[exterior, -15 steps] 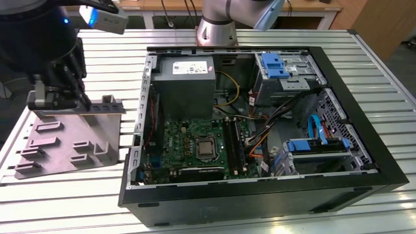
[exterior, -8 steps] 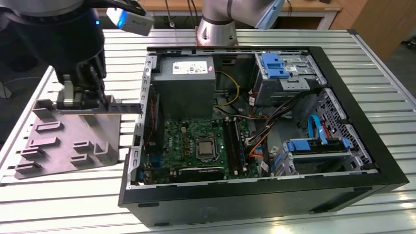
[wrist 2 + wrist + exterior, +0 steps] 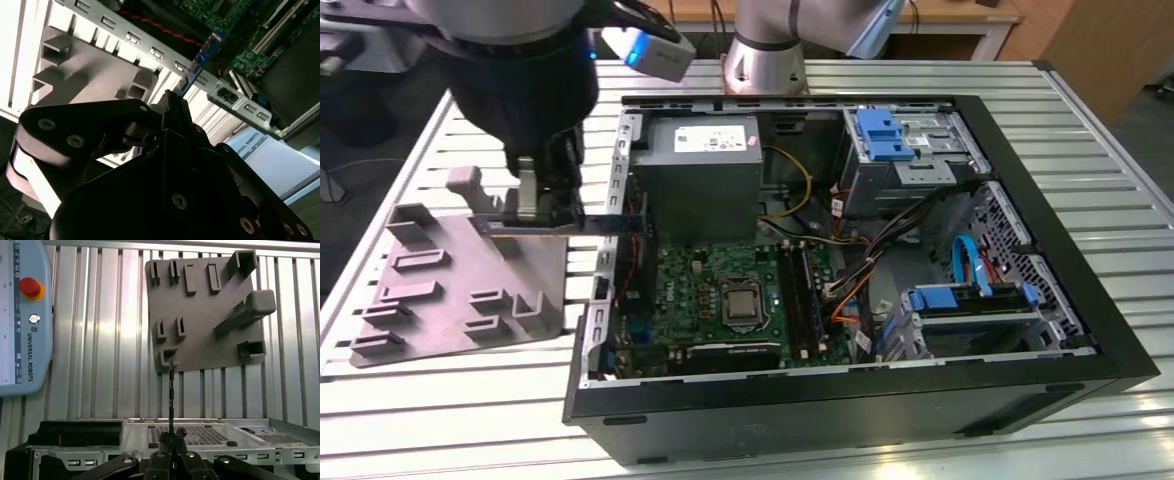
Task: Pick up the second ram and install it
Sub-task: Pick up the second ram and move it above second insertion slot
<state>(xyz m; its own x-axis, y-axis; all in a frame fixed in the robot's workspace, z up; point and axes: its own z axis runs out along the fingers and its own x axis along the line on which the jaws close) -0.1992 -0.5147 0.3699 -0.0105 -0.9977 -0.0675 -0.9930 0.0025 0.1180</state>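
**Containers.** An open computer case (image 3: 854,410) lies on its side. It holds:
- a green motherboard (image 3: 694,290), with a square silver processor chip (image 3: 740,305) near its middle and long black slots (image 3: 803,290) just beside the chip, toward the exterior view's right;
- a grey power supply (image 3: 700,170) with a white label (image 3: 714,138);
- blue drive caddies (image 3: 881,130);
- loose coloured cables (image 3: 854,260) between the board and the caddies.

A grey holder tray (image 3: 440,290) with upright posts and shallow pockets stands just beside the case, on the exterior view's left.

**Task object.** The tool (image 3: 558,205) is clenched on the second ram (image 3: 616,223) near its middle. The stick is held level and on edge, clear of the tray. In the second wrist view the tool (image 3: 172,100) grips the blue-green stick (image 3: 202,56). One end reaches over the case's perforated metal rim (image 3: 150,50) toward the motherboard. In the first wrist view the stick (image 3: 170,390) appears edge-on as a thin dark line rising from the tool (image 3: 171,437), over the gap between the case and the tray (image 3: 210,340).

**Surface and room.** Case and tray rest on a slatted aluminium bench (image 3: 1107,130). The arm's silver base (image 3: 767,60) is mounted at the bench's far edge. Wooden furniture (image 3: 1107,50) stands beyond it.

**Writing.** A pale teach pendant (image 3: 25,340) with a red button (image 3: 30,286) lies on the bench and carries lettering. The print on the power-supply label is too small to make out.
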